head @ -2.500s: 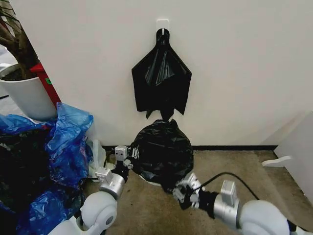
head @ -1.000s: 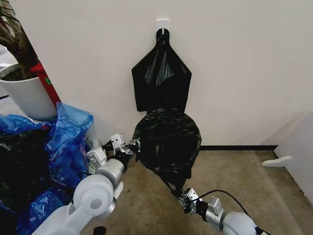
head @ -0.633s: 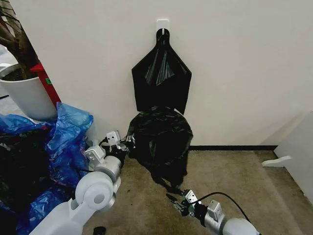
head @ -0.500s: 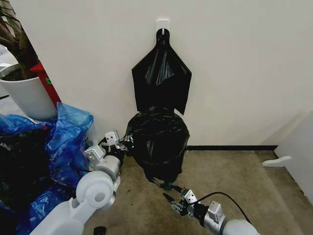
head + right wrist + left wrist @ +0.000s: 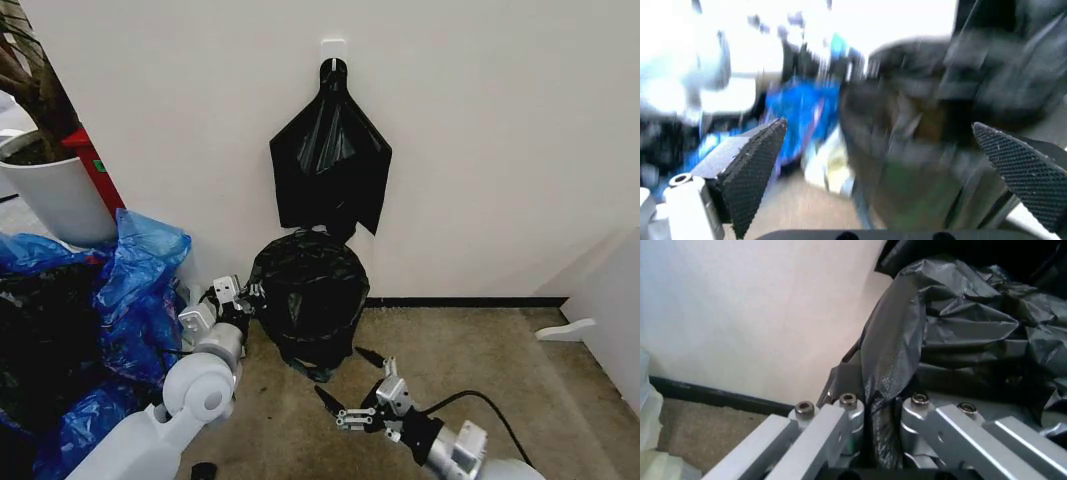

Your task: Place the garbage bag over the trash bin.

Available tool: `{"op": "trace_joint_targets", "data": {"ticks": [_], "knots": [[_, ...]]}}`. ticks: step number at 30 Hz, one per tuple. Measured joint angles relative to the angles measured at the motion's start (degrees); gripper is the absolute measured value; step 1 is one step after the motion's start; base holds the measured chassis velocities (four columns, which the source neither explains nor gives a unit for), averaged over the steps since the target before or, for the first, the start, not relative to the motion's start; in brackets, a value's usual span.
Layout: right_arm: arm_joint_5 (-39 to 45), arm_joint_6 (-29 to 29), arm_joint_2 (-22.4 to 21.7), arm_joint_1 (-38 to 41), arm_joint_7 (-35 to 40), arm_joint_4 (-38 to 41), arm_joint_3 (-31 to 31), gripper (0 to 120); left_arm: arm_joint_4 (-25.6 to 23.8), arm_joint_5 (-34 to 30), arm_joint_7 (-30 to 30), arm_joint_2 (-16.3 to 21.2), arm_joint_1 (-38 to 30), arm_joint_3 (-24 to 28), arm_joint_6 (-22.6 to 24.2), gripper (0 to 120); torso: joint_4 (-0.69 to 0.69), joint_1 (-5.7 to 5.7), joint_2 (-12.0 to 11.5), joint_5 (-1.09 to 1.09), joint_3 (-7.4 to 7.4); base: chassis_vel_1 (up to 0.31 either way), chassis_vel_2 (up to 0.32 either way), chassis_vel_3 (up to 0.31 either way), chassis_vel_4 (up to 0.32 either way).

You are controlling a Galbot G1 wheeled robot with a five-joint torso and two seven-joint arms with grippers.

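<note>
The garbage bag (image 5: pixel 305 300) is a wrinkly glossy black mass against the wall, its lower end reaching the carpet. My left gripper (image 5: pixel 246 293) is at the bag's left side, shut on a fold of its edge. In the left wrist view that fold of the garbage bag (image 5: pixel 897 355) runs straight down between the left gripper (image 5: pixel 883 407) fingers. Low in front of the bag, my right gripper (image 5: pixel 349 381) is open and clear of the plastic. In the blurred right wrist view the right gripper (image 5: pixel 887 167) is spread wide, with the bag (image 5: pixel 933 115) ahead. The trash bin is hidden.
A smaller kite-shaped black bundle (image 5: pixel 330 160) hangs from a wall hook just above the bag. Shiny blue bags (image 5: pixel 130 290) pile up on the left, under a white plant pot (image 5: pixel 55 195). A white object (image 5: pixel 565 328) lies at the right on the carpet.
My right gripper has let go of the bag's lower corner, opened and drawn back. The bag has grown narrower against the wall. My left gripper stayed shut on it and dropped slightly.
</note>
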Motion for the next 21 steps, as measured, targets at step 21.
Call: {"op": "trace_joint_targets", "data": {"ticks": [21], "knots": [[91.27,-31.79,-5.67,13.13,25.03,0.11,34.11,100,3.44,15.87,41.73,2.04,10.37,-2.02,-13.21,4,0.04,0.0,0.0,0.03,0.01,0.0,0.0,0.0,0.0]]}}
